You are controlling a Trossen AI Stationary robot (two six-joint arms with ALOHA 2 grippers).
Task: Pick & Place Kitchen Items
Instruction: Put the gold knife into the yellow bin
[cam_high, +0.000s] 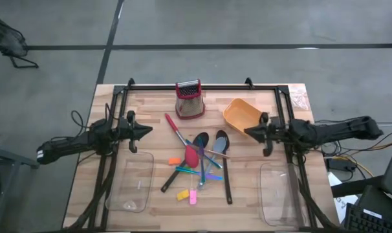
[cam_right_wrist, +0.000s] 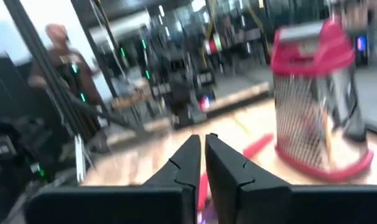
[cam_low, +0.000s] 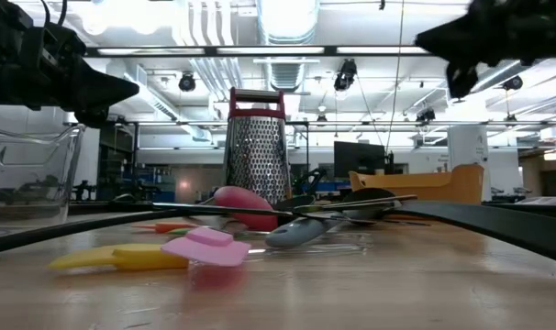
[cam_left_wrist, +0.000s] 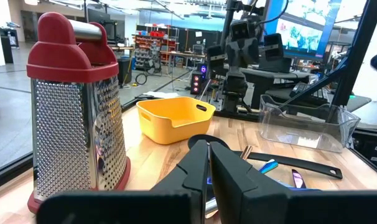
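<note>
The kitchen items lie in a heap at mid-table: two long black spoons (cam_high: 223, 162), a red-headed spoon (cam_high: 191, 155), thin blue, purple and green sticks (cam_high: 206, 169), and small orange (cam_high: 175, 160), yellow (cam_high: 182, 193) and pink (cam_high: 193, 197) pieces. My left gripper (cam_high: 149, 131) is shut and empty, raised left of the heap; it also shows in the left wrist view (cam_left_wrist: 208, 149). My right gripper (cam_high: 246, 132) is shut and empty, raised right of the heap, by the orange bowl (cam_high: 241, 114); it also shows in the right wrist view (cam_right_wrist: 203, 142).
A red box grater (cam_high: 189, 98) stands at the far middle. Clear plastic bins sit near the front, one at the left (cam_high: 131, 181) and one at the right (cam_high: 281, 193). A black frame (cam_high: 202, 87) runs along the table's far edge. A person (cam_right_wrist: 63, 56) stands beyond the table.
</note>
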